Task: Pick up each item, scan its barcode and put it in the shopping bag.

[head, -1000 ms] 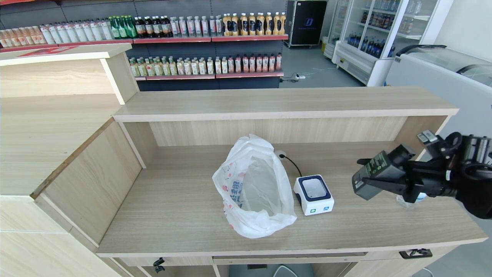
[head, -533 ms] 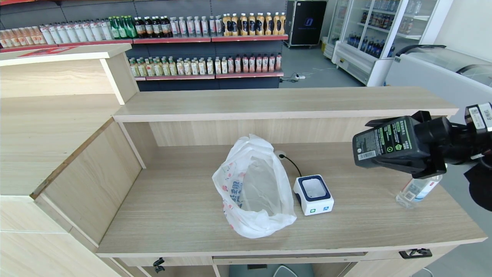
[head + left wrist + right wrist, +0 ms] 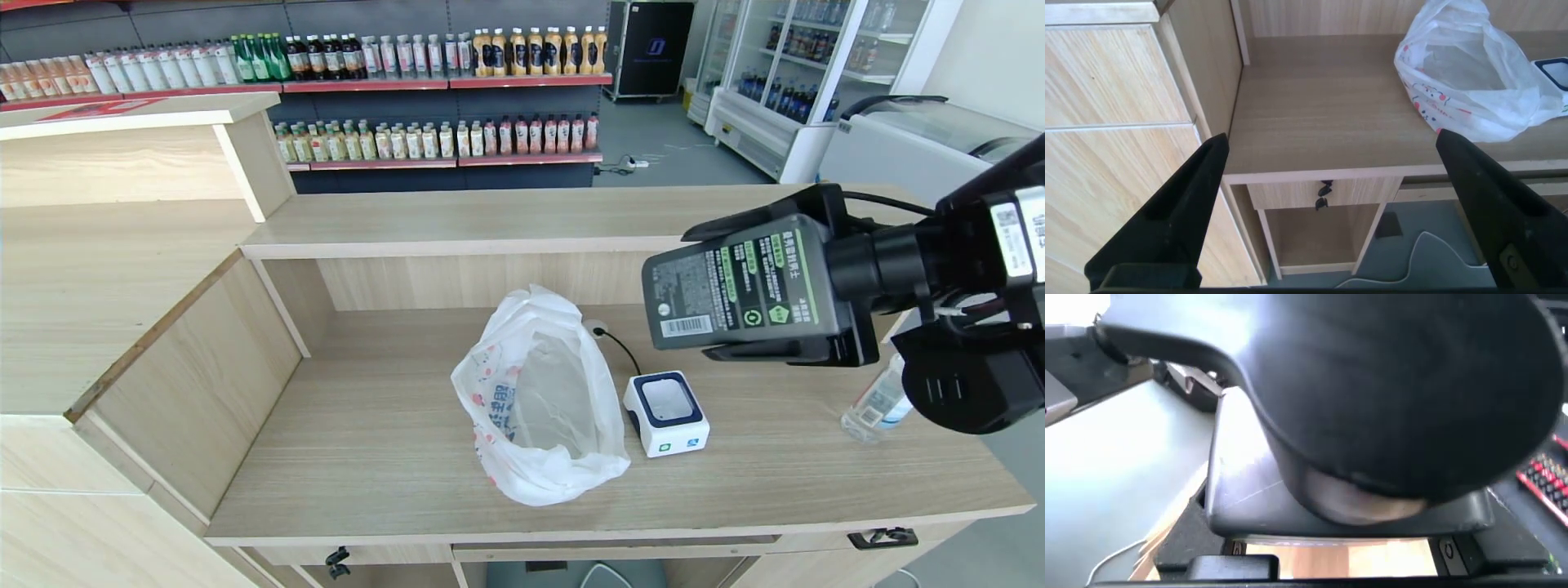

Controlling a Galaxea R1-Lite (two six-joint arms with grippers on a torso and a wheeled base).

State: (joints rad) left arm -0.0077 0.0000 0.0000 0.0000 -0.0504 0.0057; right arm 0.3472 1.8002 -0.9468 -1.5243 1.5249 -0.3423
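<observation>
Head view: my right end effector [image 3: 709,294] is clamped on a dark bottle [image 3: 759,282], one finger above it and one below. I hold the bottle on its side in the air over the right part of the desk [image 3: 367,441]. Its cap points back toward my wrist, and the label with green patches and a barcode faces the camera. A white shopping bag [image 3: 539,400] stands near the middle of the desk with its mouth open upward. Just to the right of the bag sits a small white scanner [image 3: 665,412] with a dark-framed window on top. A black cable [image 3: 618,345] runs from the scanner toward the back wall of the desk. The held bottle is up and to the right of the scanner, not touching it. A clear bottle [image 3: 878,404] lies near the right edge of the desk, partly behind my arm.

Left wrist view: my left end effector [image 3: 1331,220] is spread wide with nothing between its fingers, out past the front edge of the desk [image 3: 1315,114]. The shopping bag [image 3: 1474,73] sits on the desk, with a corner of the scanner [image 3: 1553,72] beside it. Under the desk's front edge is a drawer [image 3: 1323,192].

Right wrist view: the dark bottle [image 3: 1388,384] sits right against the lens, rounded and black.
</observation>
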